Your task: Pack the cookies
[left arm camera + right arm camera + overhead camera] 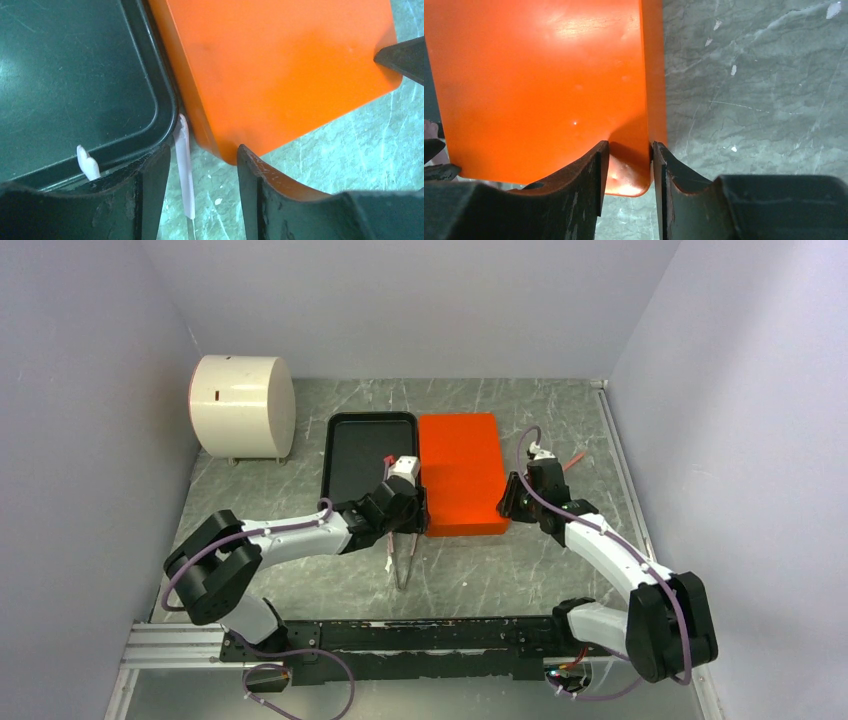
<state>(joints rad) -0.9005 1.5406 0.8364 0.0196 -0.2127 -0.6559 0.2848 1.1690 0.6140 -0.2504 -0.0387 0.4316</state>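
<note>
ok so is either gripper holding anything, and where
The right gripper straddles the orange box's near right corner, jaws close against its wall; whether it grips cannot be told. The left gripper stands open at the near left corner, holding nothing.

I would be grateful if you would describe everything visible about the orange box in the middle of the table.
The orange box is a flat rectangular piece with rounded corners, glossy like plastic, its top plain and closed. It lies level on the marbled table, its left side along the black tray. The left gripper stands open at its near left corner; the right gripper straddles its near right corner, grip unclear.
</note>
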